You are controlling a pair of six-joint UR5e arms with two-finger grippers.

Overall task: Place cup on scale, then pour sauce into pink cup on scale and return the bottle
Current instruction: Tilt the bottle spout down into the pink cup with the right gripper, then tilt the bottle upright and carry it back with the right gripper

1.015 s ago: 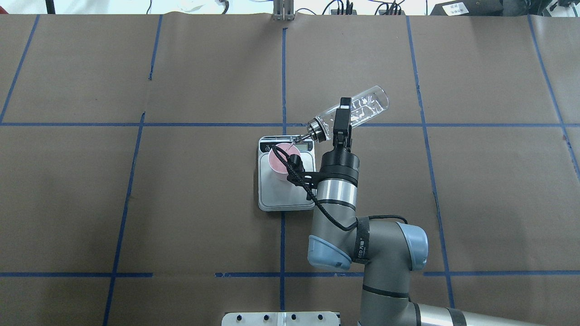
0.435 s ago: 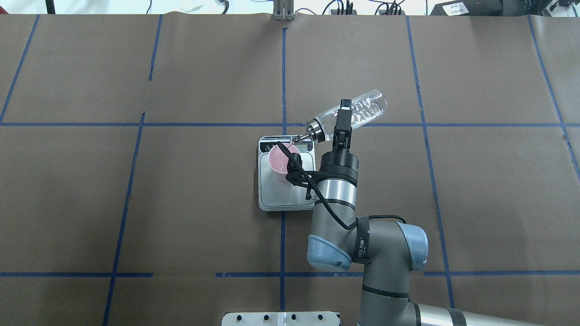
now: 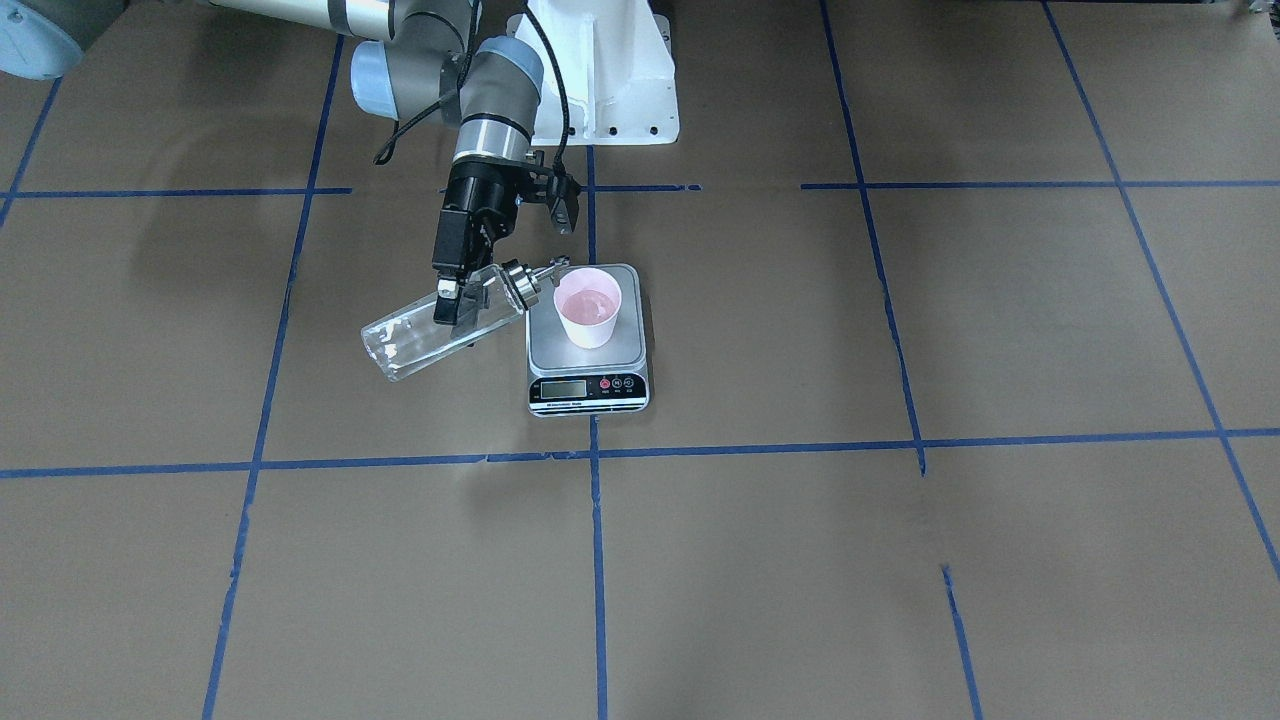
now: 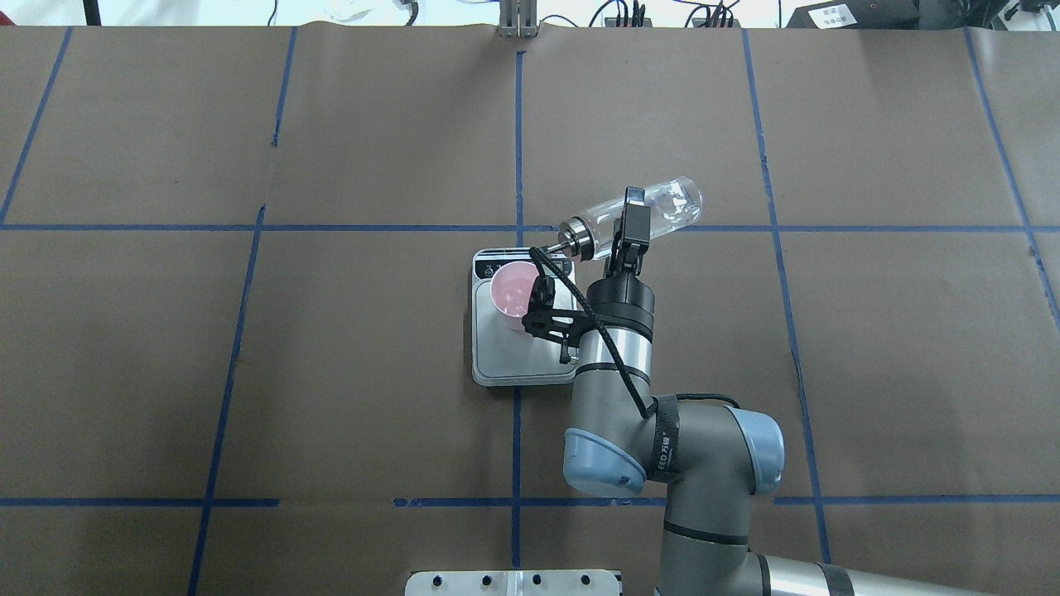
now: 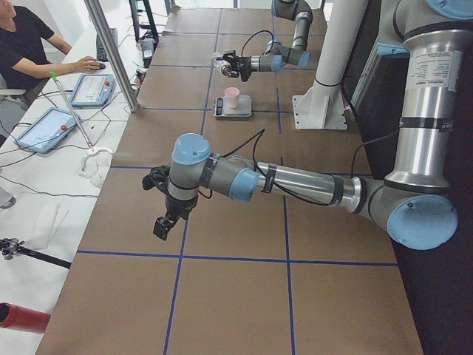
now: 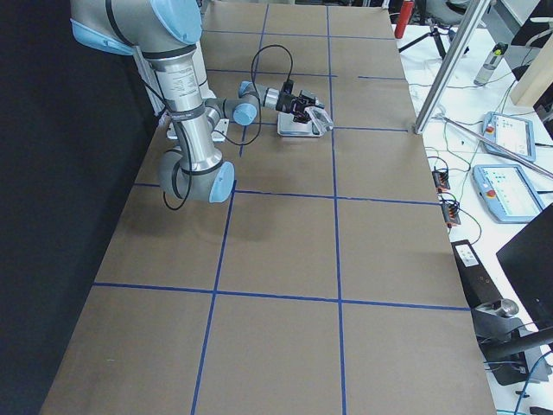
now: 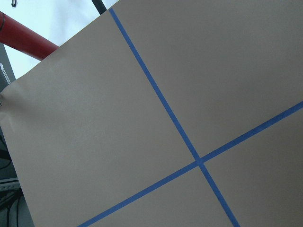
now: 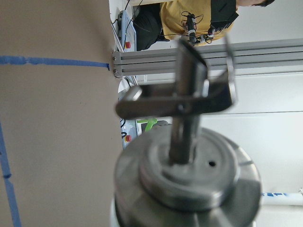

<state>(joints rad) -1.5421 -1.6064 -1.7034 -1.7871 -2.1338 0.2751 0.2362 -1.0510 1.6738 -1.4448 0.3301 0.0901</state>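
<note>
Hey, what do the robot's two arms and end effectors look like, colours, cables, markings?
Both arms are silver-grey tubes with pale blue joint caps. The right arm carries a black band with white lettering and a black braided cable running to a bracket at its wrist. The right end effector is slim and black. The left arm has a black left end effector too.

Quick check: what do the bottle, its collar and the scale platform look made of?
Bottle: clear glass or hard plastic, see-through with highlights. Collar: shiny metal, mirror glints. Scale platform: likely brushed steel, dull grey sheen.
</note>
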